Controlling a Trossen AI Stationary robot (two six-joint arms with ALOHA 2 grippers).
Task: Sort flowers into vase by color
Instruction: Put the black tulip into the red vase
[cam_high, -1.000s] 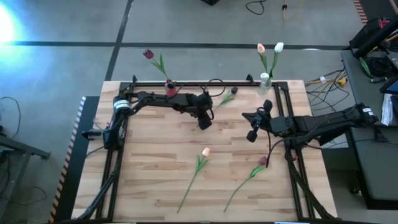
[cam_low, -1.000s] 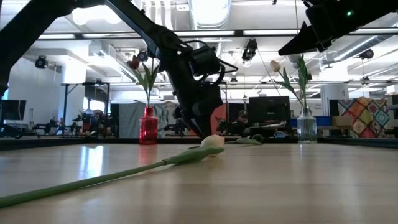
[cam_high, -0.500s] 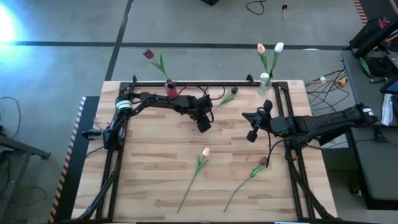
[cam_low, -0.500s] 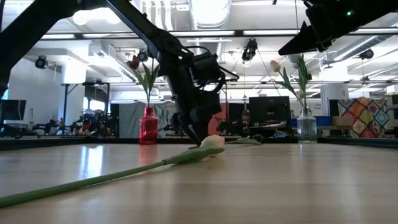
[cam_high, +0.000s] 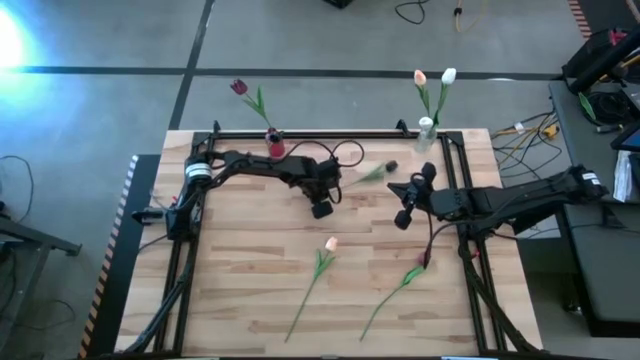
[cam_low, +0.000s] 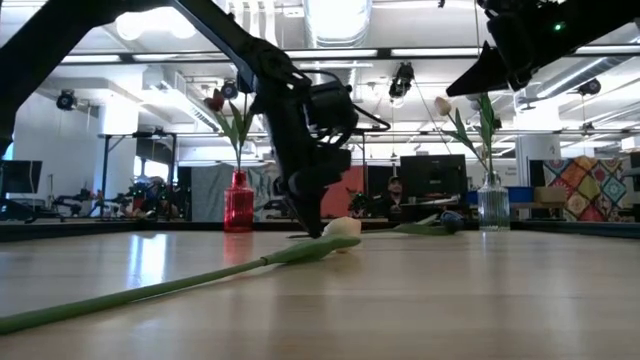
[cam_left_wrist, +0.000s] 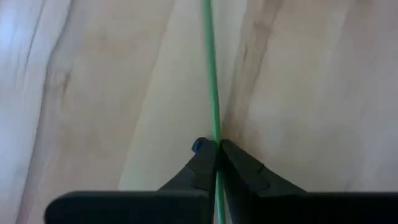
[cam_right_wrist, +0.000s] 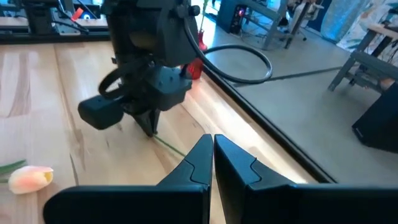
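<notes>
Dragged table-inward since the earlier frame, the dark-headed artificial tulip on a thin green stem (cam_high: 372, 173) lay on the pale wooden table (cam_high: 240, 260), its stem pinched by the closed left gripper (cam_high: 320, 209), needing lifting toward the red vase (cam_high: 275, 146), while the right gripper (cam_high: 403, 220) hovered closed, empty.

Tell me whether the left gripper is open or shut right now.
Shut. The left wrist view shows the left gripper with fingertips pinched together around a thin green stem lying on the table.
</notes>
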